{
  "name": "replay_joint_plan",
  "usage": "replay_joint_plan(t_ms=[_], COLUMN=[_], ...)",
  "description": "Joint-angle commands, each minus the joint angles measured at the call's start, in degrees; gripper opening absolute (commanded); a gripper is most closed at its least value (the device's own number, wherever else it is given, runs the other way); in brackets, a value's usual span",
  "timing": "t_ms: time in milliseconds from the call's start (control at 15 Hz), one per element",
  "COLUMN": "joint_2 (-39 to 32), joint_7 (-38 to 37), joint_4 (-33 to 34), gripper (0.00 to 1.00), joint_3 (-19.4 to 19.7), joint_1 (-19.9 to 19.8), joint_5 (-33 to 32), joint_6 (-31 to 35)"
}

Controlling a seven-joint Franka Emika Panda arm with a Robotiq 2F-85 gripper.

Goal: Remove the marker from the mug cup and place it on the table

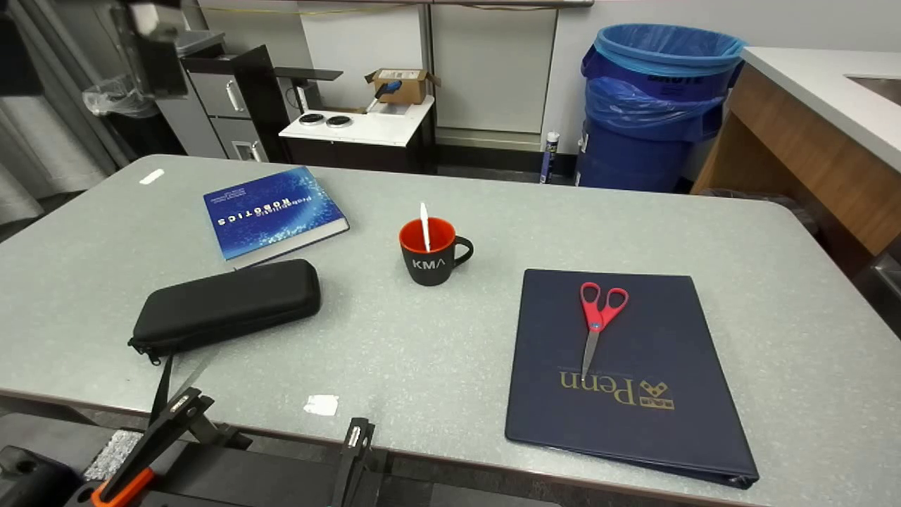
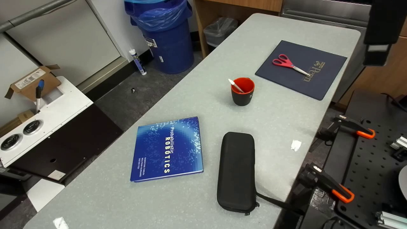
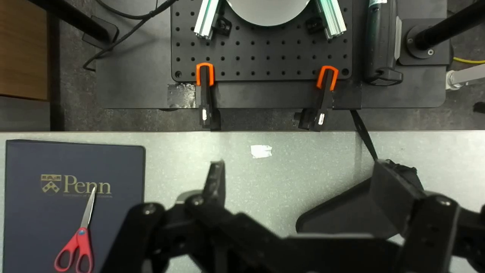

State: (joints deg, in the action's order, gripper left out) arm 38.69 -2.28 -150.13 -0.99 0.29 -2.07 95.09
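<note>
The marker [image 1: 425,227] is held in the mug [image 1: 429,266], tilted, with its upper end raised above the rim, in both exterior views. The mug is set upright on the table [image 1: 422,338], and by the look of it only the approach is in hand: the marker has not yet been gripped. In the wrist view the gripper [image 3: 299,167] is seen with its jaws spread wide and no object caught between them; the mug is not seen there. On the handle side of the mug, a folder [image 1: 647,324] is laid with scissors [image 1: 595,327] on it; on the opposite side, a book [image 1: 271,211] and a black case [image 1: 229,303].

Next, the gripper would need to be brought over the mug and lowered until the marker's free end is flanked by the jaws. A gentle squeeze, clear of the rim, is called for, since the mug could be tipped by a nudge. The marker could then be drawn out along its lean and laid on the table just beside the mug.
</note>
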Motion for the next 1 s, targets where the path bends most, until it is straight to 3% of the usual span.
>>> replay_joint_plan(t_ms=[0,400,467,533,867,933], joint_2=[-4.3,-17.8,-18.9,-14.3,-15.8,-19.8], joint_7=[-3.8,-6.0,-6.6,-4.6,-4.5,-6.6], joint_4=[0.1,4.5,5.5,2.0,2.7,5.2], gripper=[1.00,1.00,1.00,1.00,1.00,1.00], joint_3=[-0.9,4.2,4.7,4.2,4.4,3.9], joint_1=[-2.9,-9.4,-10.0,-8.7,-8.8,-9.0], joint_5=[-5.7,-11.0,-10.2,-9.7,-9.7,-10.2], joint_6=[6.9,20.2,19.9,19.2,19.3,21.3])
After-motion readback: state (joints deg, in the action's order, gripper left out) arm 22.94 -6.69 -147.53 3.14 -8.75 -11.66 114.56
